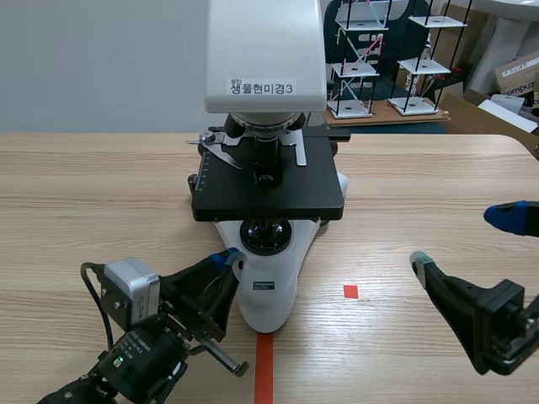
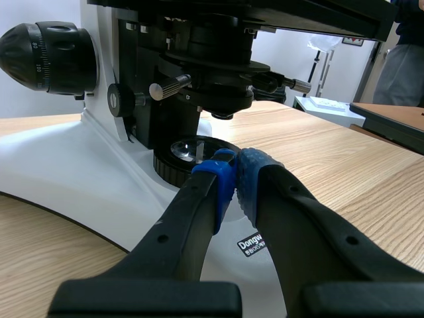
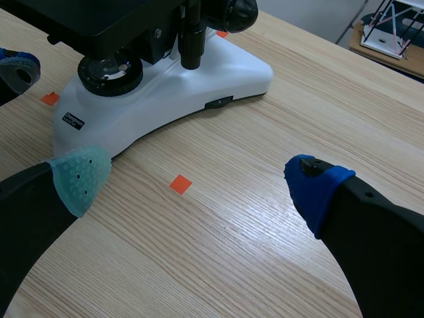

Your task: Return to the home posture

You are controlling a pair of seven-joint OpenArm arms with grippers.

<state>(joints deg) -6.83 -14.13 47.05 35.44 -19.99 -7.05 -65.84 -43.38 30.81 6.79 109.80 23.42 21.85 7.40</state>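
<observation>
1. The microscope [image 1: 266,168] stands mid-way across a light wood-grain table [image 1: 93,194].
2. The left gripper [image 1: 223,258] sits at the front left of the microscope's white base. Its fingers are pressed together, blue pads meeting, and it holds nothing.
3. The right gripper [image 1: 464,240] hovers right of the microscope, well apart from it, with its fingers spread wide and nothing between them.
4. An orange-red tape square [image 1: 350,291] lies near the base's right side, and a tape line [image 1: 264,366] runs in front of the base.
5. Behind the microscope is a pale wall [image 1: 101,59]. To the microscope's right rear stand rod-frame models [image 1: 362,59] and a cardboard box [image 1: 518,76].

All 3 views share the microscope [image 1: 268,189]; both wrist cameras sit closer.
</observation>
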